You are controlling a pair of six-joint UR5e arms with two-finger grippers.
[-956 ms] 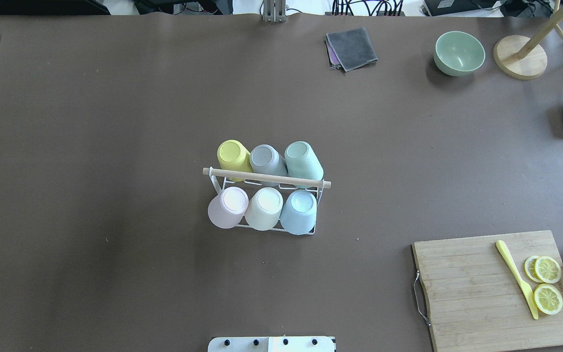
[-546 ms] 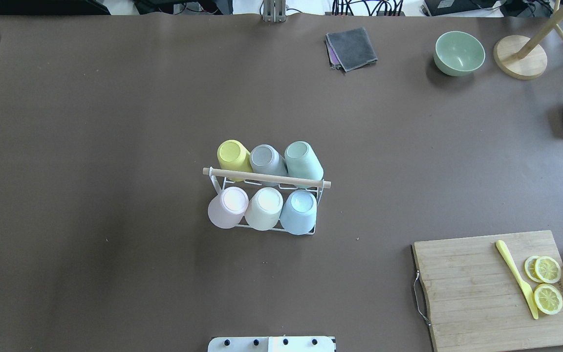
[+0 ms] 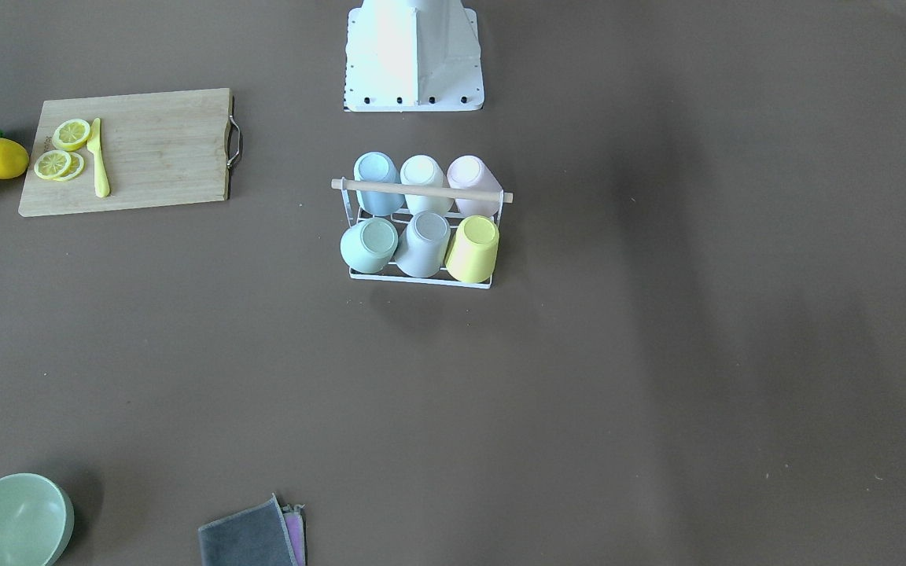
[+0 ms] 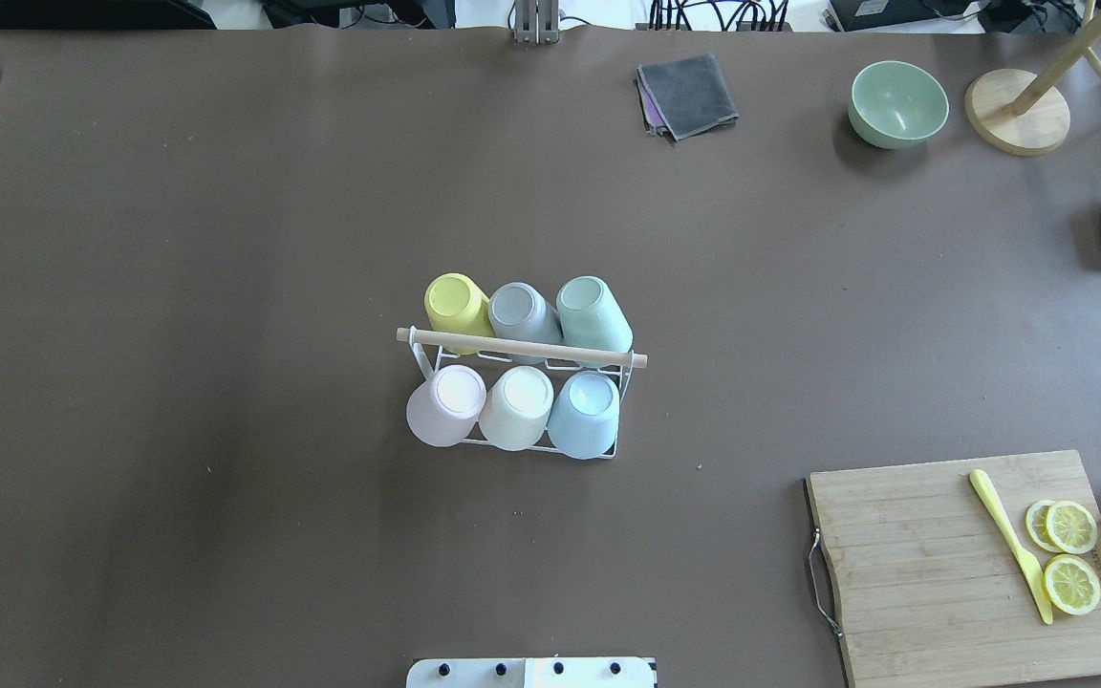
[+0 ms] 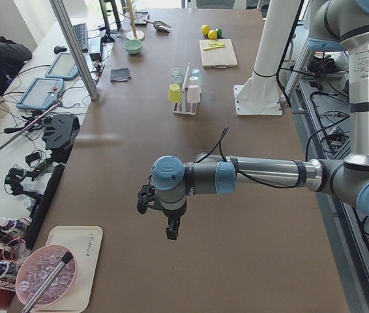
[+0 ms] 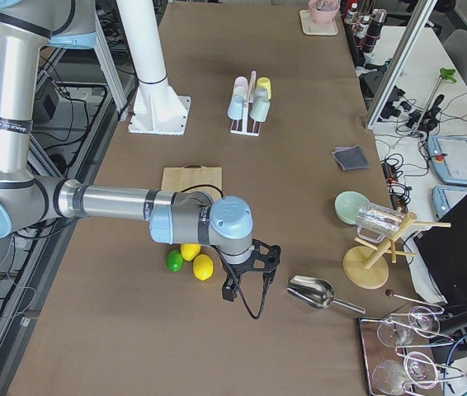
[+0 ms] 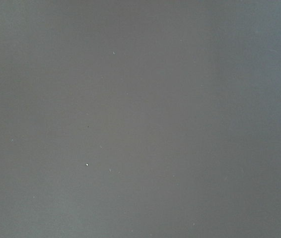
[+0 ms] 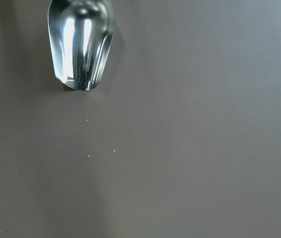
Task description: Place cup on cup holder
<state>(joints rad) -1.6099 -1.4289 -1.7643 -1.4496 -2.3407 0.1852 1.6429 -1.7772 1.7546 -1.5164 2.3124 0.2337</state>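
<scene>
The holder (image 4: 522, 348) is seen at the overhead frame's centre with all six pegs capped by cups (image 4: 515, 408), so the left pincer (image 5: 170, 229), whose opening cannot be told, and the right pincer (image 6: 231, 289), wide open, are best held well clear of it.

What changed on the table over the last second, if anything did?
Nothing visibly changed in the overhead view. The cup holder stands in the same spot with all six cups upside down on it, and the cutting board, green bowl and grey cloth lie where they were. No arm shows in that view at any of the three moments.
</scene>
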